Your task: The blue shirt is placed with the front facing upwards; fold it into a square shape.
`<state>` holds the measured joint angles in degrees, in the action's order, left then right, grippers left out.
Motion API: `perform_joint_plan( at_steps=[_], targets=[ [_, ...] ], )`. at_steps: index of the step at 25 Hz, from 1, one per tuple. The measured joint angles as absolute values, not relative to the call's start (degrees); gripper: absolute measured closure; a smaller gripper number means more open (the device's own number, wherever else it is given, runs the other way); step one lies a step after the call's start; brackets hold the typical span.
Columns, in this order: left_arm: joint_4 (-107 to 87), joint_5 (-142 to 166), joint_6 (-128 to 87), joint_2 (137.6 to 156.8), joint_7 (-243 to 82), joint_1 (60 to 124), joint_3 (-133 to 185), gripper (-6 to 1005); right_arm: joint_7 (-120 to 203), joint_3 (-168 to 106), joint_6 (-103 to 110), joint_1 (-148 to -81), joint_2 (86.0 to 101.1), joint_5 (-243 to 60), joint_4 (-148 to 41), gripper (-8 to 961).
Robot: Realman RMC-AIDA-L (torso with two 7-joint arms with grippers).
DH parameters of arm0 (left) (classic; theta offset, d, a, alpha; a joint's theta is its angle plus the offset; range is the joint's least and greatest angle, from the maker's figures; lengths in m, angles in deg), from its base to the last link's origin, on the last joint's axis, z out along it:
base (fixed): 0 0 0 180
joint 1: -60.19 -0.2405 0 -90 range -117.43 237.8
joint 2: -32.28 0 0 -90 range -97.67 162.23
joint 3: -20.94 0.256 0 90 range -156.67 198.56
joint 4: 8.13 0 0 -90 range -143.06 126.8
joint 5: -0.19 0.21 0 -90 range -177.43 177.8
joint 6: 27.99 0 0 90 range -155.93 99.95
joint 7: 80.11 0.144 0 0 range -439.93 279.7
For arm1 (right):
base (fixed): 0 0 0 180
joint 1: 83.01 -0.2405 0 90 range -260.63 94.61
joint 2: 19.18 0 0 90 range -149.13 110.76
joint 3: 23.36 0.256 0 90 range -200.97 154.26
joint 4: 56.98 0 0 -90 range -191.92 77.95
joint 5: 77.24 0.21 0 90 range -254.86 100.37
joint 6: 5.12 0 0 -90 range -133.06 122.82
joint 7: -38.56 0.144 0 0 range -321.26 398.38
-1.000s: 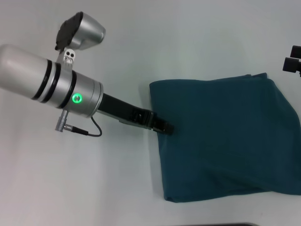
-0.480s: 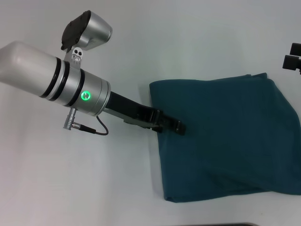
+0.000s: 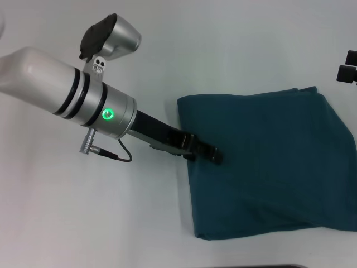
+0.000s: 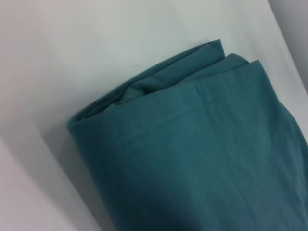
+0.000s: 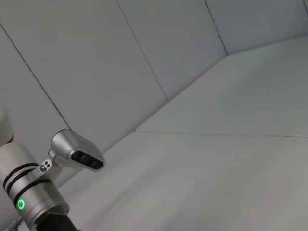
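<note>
Shirt (image 3: 262, 162) on table (image 3: 111, 223), right of centre — already folded to rough square, near edge uneven. Left gripper (image 3: 215, 156) at its left edge, fingers open. Right gripper (image 3: 348, 70) parked far right. Only tidying apparently left.

from the right wrist i see the pale desk (image 5: 216, 183), panelled walls (image 5: 96, 62), and the left arm (image 5: 33, 192) with its green light (image 5: 20, 204).
</note>
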<state>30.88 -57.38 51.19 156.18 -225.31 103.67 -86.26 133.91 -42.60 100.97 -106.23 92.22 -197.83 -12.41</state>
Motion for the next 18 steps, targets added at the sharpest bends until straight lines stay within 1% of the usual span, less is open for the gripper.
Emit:
perform_joint_plan(
  at_steps=[7, 12, 18],
  targets=[
    [30.81, -57.39, 50.76, 156.43, -225.46, 104.28, -84.36, 278, 133.92, -42.60, 101.10, -106.21, 92.26, -197.80, -12.36, 39],
    [31.01, -57.75, 50.38, 156.53, -225.25, 104.43, -81.92, 470, 134.10, -42.60, 101.67, -106.21, 92.21, -197.11, -12.32, 39],
    [31.32, -57.85, 50.19, 156.54, -224.31, 104.23, -82.08, 653, 134.62, -42.60, 102.09, -105.97, 92.22, -196.45, -11.42, 39]
  ],
)
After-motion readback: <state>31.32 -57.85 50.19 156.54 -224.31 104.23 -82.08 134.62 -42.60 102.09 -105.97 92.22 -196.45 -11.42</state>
